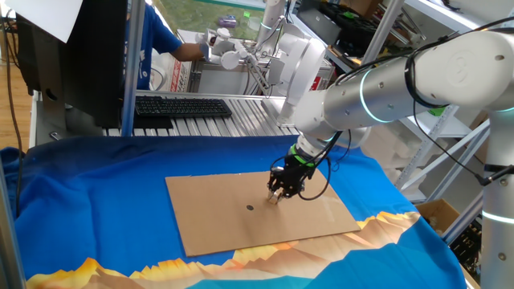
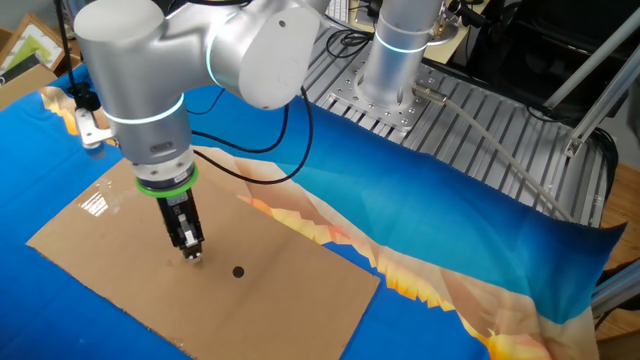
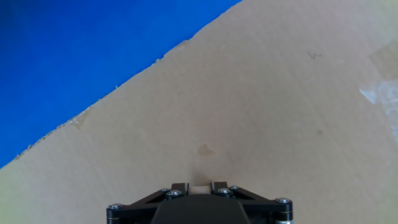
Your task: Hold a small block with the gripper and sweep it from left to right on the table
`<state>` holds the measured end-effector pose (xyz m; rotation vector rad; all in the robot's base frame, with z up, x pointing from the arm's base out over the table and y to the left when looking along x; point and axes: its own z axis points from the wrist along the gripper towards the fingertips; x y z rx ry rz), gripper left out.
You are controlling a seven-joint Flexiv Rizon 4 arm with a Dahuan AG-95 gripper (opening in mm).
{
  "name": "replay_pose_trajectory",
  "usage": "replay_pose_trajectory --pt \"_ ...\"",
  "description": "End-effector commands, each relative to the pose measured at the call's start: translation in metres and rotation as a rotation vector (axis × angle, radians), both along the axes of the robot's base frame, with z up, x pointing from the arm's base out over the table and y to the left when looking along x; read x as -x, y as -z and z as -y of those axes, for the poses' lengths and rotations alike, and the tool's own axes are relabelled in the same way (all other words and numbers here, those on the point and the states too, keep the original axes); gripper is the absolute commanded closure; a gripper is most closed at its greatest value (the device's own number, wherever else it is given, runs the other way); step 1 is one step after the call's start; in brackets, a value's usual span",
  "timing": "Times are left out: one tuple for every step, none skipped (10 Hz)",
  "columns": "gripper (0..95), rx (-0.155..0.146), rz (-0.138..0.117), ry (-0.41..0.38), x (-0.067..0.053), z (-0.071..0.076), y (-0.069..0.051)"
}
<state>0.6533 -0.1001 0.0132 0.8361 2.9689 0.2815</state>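
Note:
My black gripper (image 1: 275, 195) with its green ring points down at the brown cardboard sheet (image 1: 217, 221) on the blue-clothed table (image 1: 88, 209). The small block (image 3: 199, 188), pale tan, sits pinched between the two fingertips and rests at the cardboard surface. The other fixed view shows the gripper (image 2: 190, 252) standing near the sheet's middle, with the block (image 2: 194, 258) as a pale speck at its tip. From the hand view only the block's top edge shows between the black fingers (image 3: 180, 188).
A small dark round dot (image 1: 250, 208) lies on the cardboard left of the gripper. The slatted metal bench with a black keyboard (image 1: 181, 106) runs behind the table. The cloth's orange jagged border (image 1: 241, 257) lines the near edge. A strip of clear tape (image 3: 382, 93) marks the cardboard.

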Motion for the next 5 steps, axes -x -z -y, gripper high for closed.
replay_pose_trajectory --pt "76.0 -0.001 0.001 0.002 -0.0011 0.0004 0.0006" --pt "76.0 -0.003 0.001 0.004 -0.001 0.0 0.0007" --pt "76.0 0.006 0.004 0.011 -0.0008 -0.0018 0.0002" --pt "76.0 0.004 0.005 0.02 -0.0006 -0.0039 -0.0002" --pt "76.0 0.003 0.009 0.035 0.0 -0.0094 0.0005"
